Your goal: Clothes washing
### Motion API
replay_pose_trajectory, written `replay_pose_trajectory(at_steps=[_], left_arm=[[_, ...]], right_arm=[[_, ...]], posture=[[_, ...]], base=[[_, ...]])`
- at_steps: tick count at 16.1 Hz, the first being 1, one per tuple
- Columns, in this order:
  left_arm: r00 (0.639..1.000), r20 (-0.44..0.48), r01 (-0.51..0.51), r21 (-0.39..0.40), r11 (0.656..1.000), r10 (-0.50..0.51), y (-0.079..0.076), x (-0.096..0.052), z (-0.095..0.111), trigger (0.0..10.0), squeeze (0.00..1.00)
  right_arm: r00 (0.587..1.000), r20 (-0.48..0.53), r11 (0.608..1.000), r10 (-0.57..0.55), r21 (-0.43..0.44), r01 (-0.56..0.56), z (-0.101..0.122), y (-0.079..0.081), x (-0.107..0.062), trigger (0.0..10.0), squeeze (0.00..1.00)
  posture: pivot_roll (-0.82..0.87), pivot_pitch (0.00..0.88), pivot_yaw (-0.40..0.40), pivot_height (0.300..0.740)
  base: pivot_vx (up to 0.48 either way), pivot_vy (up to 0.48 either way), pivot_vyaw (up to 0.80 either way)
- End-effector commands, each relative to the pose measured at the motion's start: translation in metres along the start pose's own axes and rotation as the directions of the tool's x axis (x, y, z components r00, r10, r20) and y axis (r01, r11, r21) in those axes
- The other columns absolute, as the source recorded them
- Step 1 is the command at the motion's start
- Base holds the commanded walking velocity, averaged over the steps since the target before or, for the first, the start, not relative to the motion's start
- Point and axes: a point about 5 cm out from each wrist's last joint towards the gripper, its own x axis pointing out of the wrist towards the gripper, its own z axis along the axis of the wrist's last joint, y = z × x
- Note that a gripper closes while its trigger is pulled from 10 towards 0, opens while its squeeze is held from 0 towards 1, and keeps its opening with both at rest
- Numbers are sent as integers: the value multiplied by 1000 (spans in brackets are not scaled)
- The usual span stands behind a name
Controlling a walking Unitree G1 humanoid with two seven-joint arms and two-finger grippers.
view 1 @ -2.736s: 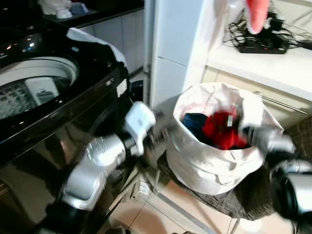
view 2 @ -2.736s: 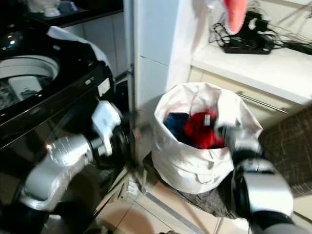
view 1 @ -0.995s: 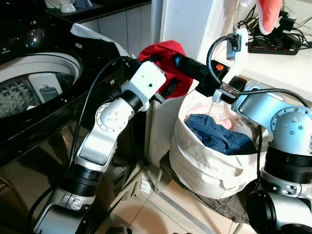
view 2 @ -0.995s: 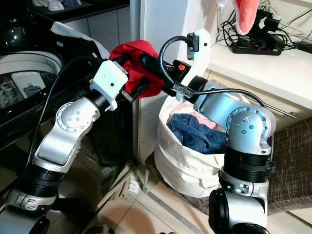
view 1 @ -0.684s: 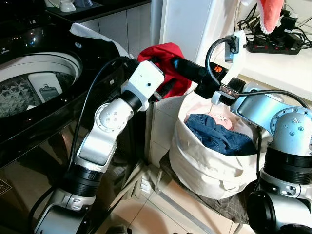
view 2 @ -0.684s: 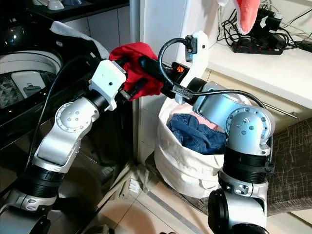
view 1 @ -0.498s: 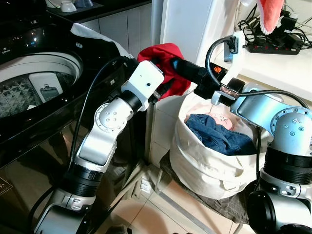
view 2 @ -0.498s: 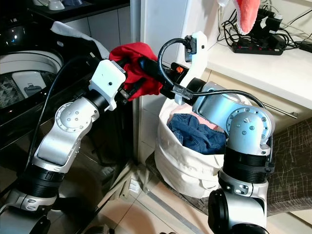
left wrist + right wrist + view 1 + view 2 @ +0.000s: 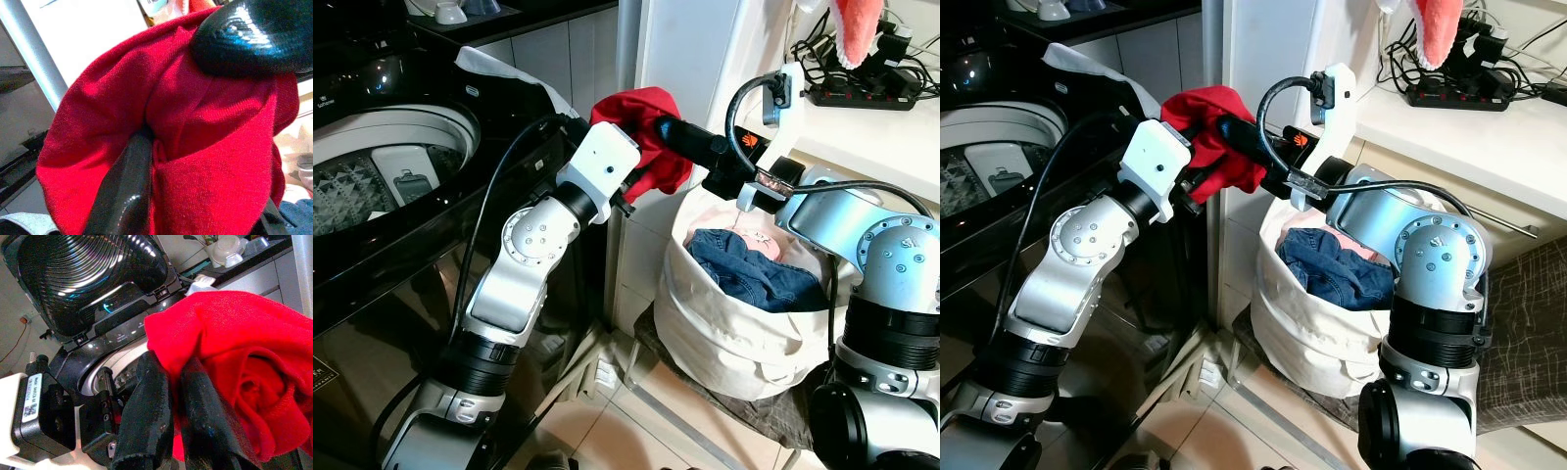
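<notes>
1. Left eye view: left hand point(image 9: 641, 168) and right hand point(image 9: 658, 129) meet at upper centre of frame, both pinched on the red garment point(image 9: 646, 117).
2. Right wrist view: fingers point(image 9: 146, 396) nearly closed, cloth bunched between them; looks like a two-hand carry or handover.
3. Held high, probably to clear the white laundry bag point(image 9: 724, 338) at lower right, jeans point(image 9: 749, 274) left inside.
4. Washer drum point(image 9: 382, 171) open at left: likely destination.

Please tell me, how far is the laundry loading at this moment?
Done: the washing machine stands open, and the red garment is out of the white laundry bag. In hand: the left gripper and right gripper both grip that garment in the air between bag and washer. Left: dropping it into the drum, then the blue jeans and a pale item in the bag.
</notes>
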Motion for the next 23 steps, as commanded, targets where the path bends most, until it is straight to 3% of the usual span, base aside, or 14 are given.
replay_pose_trajectory(at_steps=[1, 7, 8, 10, 11, 12, 14, 15, 16, 18, 19, 20, 22, 23], left_arm=[[999, -31, -44, -17, 999, 44, 9, -3, -6, 0, 0], [996, -51, -78, -12, 997, 77, 17, -5, -9, 0, 0], [995, -56, -86, -11, 996, 85, 20, -5, -10, 0, 0], [993, -61, -99, -6, 995, 98, 24, -5, -11, 0, 0], [992, -64, -107, 2, 994, 107, 27, -5, -11, 0, 0], [990, -71, -124, 17, 992, 125, 32, -5, -12, 0, 0], [982, -94, -155, 84, 984, 163, 46, -4, -14, 0, 0], [975, -110, -179, 125, 976, 193, 55, -3, -15, 0, 0], [946, -125, -265, 226, 937, 298, 79, -3, -14, 0, 0], [861, -87, -421, 428, 799, 501, 128, -4, -2, 0, 0], [742, 1, -561, 548, 620, 671, 172, -10, 17, 0, 0], [660, 35, -629, 572, 526, 751, 195, -15, 27, 0, 0], [589, 7, -647, 603, 466, 808, 213, -17, 27, 0, 0], [554, -52, -632, 623, 461, 831, 217, -19, 19, 2000, 0]], right_arm=[[1000, 14, 1000, 5, -16, -4, 4, 2, -4, 0, 0], [1000, 23, 1000, 2, -30, -1, 7, 2, -3, 0, 0], [1000, 27, 998, -16, -56, 18, 8, 1, -2, 10000, 0], [999, 44, 998, -9, -62, 12, 10, 1, -2, 10000, 0], [999, 50, 998, -1, -61, 4, 10, 2, -2, 10000, 867], [998, 63, 998, 14, -56, -11, 12, 4, -2, 10000, 1000], [994, 107, 997, 13, -82, -5, 18, 4, -3, 10000, 1000], [992, 129, 996, 13, -93, -1, 20, 4, -3, 10000, 314], [987, 160, 994, 30, -111, -12, 25, 6, -5, 10000, 0], [982, 171, 987, 85, -148, -59, 27, 14, -5, 10000, 0], [984, 108, 969, 144, -217, -118, 20, 25, -3, 10000, 0], [986, 16, 949, 167, -275, -156, 8, 32, 0, 10000, 0], [978, -89, 930, 187, -304, -205, -12, 41, 7, 10000, 0], [976, -121, 932, 183, -295, -212, -23, 44, 11, 10000, 0]], posture=[[19, 0, -65, 740], [24, 0, -65, 740], [27, 0, -65, 740], [27, 0, -65, 740], [27, 0, -65, 740], [27, 0, -61, 740], [29, 0, -58, 740], [29, 0, -58, 740], [30, 0, -58, 740], [34, 0, -58, 740], [34, 0, -58, 740], [32, 0, -57, 740], [29, 0, -56, 740], [29, 0, -56, 740]], base=[[0, 0, 0], [0, 0, 0], [0, 0, 0], [0, 0, 0], [0, 0, 0], [0, 0, 0], [0, 0, 0], [0, 0, 0], [0, 0, 0], [0, 0, 0], [0, 0, 0], [0, 0, 0], [0, 0, 0], [0, 0, 0]])
